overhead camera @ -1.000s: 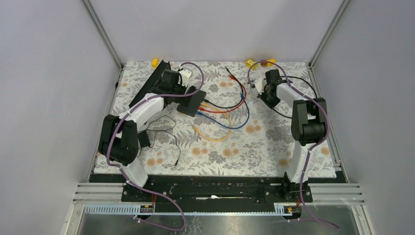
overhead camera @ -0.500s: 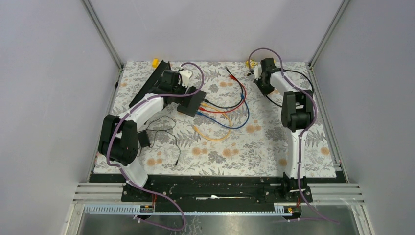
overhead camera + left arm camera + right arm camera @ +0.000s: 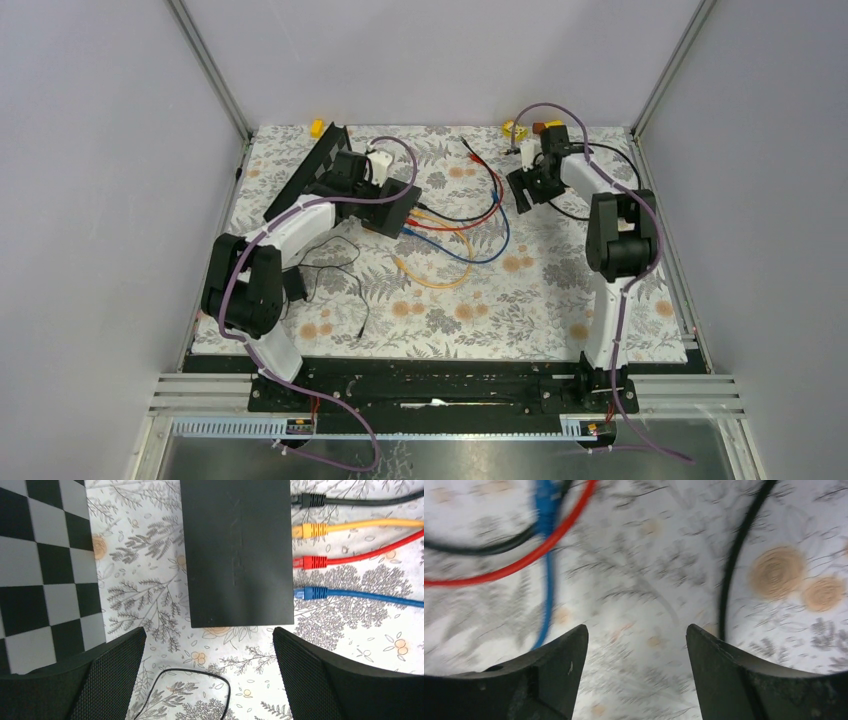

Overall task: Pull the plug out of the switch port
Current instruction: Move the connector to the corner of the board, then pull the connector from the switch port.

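Observation:
The switch (image 3: 237, 555) is a flat matte-black box lying on the floral cloth, also seen at the back left in the top view (image 3: 397, 210). Along its right edge sit a black plug (image 3: 310, 500), a yellow plug (image 3: 311, 530), a red plug (image 3: 310, 562) and a blue plug (image 3: 311, 593), each with its cable running right. My left gripper (image 3: 209, 632) hangs open just short of the switch's near short edge, holding nothing. My right gripper (image 3: 636, 630) is open and empty above the cloth, between the blue cable (image 3: 546, 555) and a black cable (image 3: 731, 565).
A black-and-grey chequered board (image 3: 45, 570) lies left of the switch. A thin black wire (image 3: 200, 677) loops below the left gripper. A small black adapter (image 3: 295, 285) sits by the left arm. Yellow bits (image 3: 317, 127) lie at the back edge. Cables (image 3: 470, 215) curl mid-table.
My right gripper has opened and moved slightly left. The left gripper has shifted slightly down and toward the front, still open.

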Motion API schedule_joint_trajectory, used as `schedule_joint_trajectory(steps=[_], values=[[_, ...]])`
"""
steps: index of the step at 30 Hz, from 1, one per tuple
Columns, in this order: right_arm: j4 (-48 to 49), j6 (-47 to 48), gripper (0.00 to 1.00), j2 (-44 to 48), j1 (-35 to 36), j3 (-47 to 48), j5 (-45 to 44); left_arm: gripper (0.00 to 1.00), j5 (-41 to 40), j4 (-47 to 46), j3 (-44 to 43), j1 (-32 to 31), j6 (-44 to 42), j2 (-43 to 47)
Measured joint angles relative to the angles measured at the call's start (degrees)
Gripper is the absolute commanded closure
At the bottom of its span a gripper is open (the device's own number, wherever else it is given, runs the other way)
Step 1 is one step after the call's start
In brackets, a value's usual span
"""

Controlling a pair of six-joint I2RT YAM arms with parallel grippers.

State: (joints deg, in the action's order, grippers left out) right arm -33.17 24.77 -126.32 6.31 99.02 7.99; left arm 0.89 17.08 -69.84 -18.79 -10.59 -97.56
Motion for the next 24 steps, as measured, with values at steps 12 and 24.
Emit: schedule_joint_trajectory(steps=[12,24], values=[[3.43,-8.15,0.22,11.08,1.49,-5.9,26.73,0.01,1.53,0.04,2.67,0.04,-0.37,-0.94],[5.25,-15.17,0.22,3.17,9.42,-1.05,36.3,0.01,6.56,4.76,-12.72,2.67,2.69,-15.78]])
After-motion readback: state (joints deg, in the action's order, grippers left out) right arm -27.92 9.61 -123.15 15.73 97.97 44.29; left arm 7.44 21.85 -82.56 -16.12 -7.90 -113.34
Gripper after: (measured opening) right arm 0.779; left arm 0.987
